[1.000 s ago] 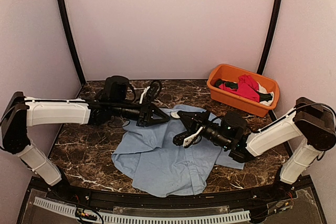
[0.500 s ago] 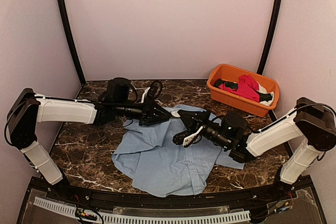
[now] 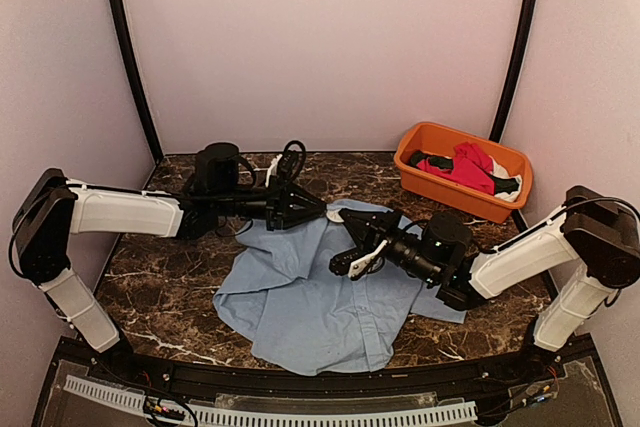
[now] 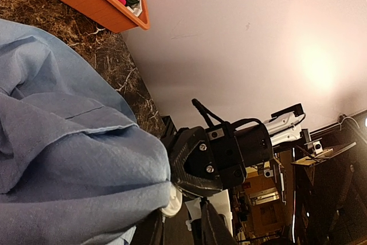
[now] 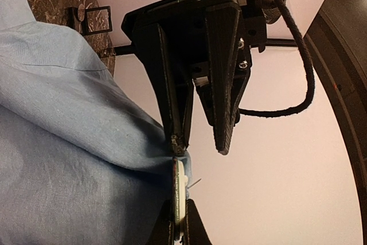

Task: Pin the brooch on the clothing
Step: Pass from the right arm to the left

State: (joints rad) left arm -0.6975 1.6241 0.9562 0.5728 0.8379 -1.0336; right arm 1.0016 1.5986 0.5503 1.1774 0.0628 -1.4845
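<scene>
The light blue shirt (image 3: pixel 310 297) lies spread on the marble table, its far edge lifted between the two grippers. My right gripper (image 5: pixel 179 202) is shut on the brooch (image 5: pixel 180 185), seen edge-on as a thin pale disc pressed against the fabric, with a fine pin sticking out beside it. Facing it, my left gripper (image 5: pixel 200 144) is open: one finger touches the raised fabric edge just above the brooch, the other stands apart. In the left wrist view the shirt (image 4: pixel 69 159) fills the left, and the brooch (image 4: pixel 174 201) peeks out pale at its edge.
An orange tub (image 3: pixel 420 182) with a red garment (image 3: pixel 468 169) stands at the back right. A black cable loops behind the left gripper (image 3: pixel 292 161). Bare marble (image 3: pixel 160 277) lies left of the shirt.
The left gripper's jaws have parted, and it has shifted slightly toward the back of the table. The right gripper has stayed in place, holding the brooch.
</scene>
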